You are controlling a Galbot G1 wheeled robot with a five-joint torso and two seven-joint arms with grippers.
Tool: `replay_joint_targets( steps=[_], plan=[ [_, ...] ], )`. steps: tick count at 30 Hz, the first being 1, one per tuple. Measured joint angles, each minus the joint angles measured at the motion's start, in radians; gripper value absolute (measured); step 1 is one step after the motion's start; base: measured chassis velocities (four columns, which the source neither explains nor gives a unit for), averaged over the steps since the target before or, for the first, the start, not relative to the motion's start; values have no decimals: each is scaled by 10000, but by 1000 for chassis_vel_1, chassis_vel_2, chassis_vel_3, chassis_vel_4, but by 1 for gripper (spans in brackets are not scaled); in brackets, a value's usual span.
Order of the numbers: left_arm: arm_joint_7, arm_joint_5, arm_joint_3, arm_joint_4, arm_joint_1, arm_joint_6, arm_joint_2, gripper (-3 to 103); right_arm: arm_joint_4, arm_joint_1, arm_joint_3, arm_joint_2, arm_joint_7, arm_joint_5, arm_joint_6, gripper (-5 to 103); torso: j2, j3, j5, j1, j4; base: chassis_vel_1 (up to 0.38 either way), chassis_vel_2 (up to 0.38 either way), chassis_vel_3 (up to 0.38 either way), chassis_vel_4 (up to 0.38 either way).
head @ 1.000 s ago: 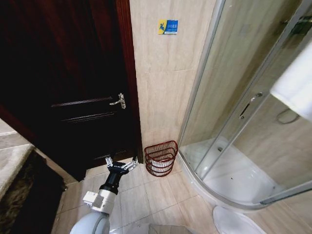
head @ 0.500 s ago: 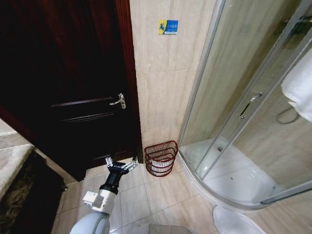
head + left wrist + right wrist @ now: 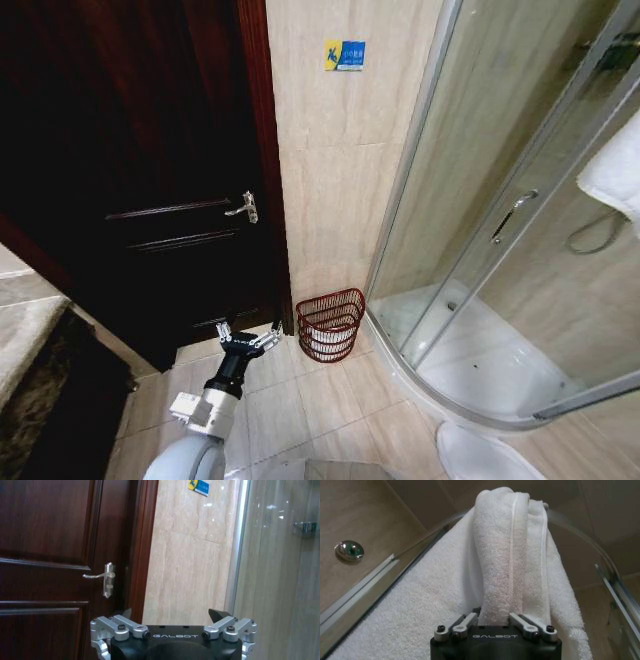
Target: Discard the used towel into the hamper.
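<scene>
since a second ago, the white towel [image 3: 615,170] at the right edge of your head view has slid further out of frame; the left arm, hamper and door sit where they were.

starting on your left, the dark wooden door [image 3: 150,180] is shut, its silver lever handle [image 3: 243,207] near the frame. your left gripper [image 3: 245,338] hovers low over the tiled floor just in front of the door, arm stretched forward, fingers spread wide and empty.

just beside it to the right, the hamper [image 3: 328,323] stands upright on the floor against the beige wall, touching the corner by the glass shower enclosure [image 3: 480,250].

on the right, your right gripper [image 3: 496,624] is raised high, its fingers clamped on a bunched fold of the towel, which drapes over the enclosure's curved top rail [image 3: 580,530].
</scene>
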Motion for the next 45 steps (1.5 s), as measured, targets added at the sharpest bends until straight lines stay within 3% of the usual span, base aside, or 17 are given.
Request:
replay_joint_targets(
  steps=[7, 18, 23, 28, 31, 39, 43, 45],
  plan=[
    [0, 0, 0, 0, 0, 0, 0, 100, 132, -89, 68, 0, -12, 37, 27, 5, 0, 0, 0, 0, 0, 0, 0, 0, 0],
    [0, 0, 0, 0, 0, 0, 0, 100, 656, -586, 431, 277, -161, 227, 350, 5, 0, 0, -2, 0, 1, 0, 0, 0, 0],
    [1, 0, 0, 0, 0, 0, 0, 100, 1215, -1495, 1217, 450, -331, 405, 593, 5, 0, 0, -4, 0, 0, 0, 0, 0, 0],
    [-1, 0, -1, 0, 0, 0, 0, 100, 2178, -3549, 2920, 977, -548, 639, 765, 5, 0, 0, -3, 0, 6, 0, 0, 0, 0],
    [-1, 0, -1, 0, 0, 0, 1, 100, 2923, -4985, 4141, 1462, -627, 917, 789, 5, 1, -1, 0, -1, -4, 0, 0, 0, 0],
    [0, 0, 0, 0, 0, 0, -2, 100, 4056, -7111, 5749, 2460, -805, 1446, 923, 5, 1, -1, -4, 0, 1, 0, 0, 0, 0],
    [-1, 0, 0, 0, 0, 1, 0, 100, 4618, -8178, 6269, 3255, -923, 1609, 1167, 5, 1, -1, 0, 0, 0, 0, 0, 0, 0],
    [0, 0, 0, 0, 0, 1, 0, 100, 4959, -8723, 6436, 3975, -1008, 1629, 1484, 5, 1, -1, -1, -1, -1, 0, 0, 0, 0]
  ],
)
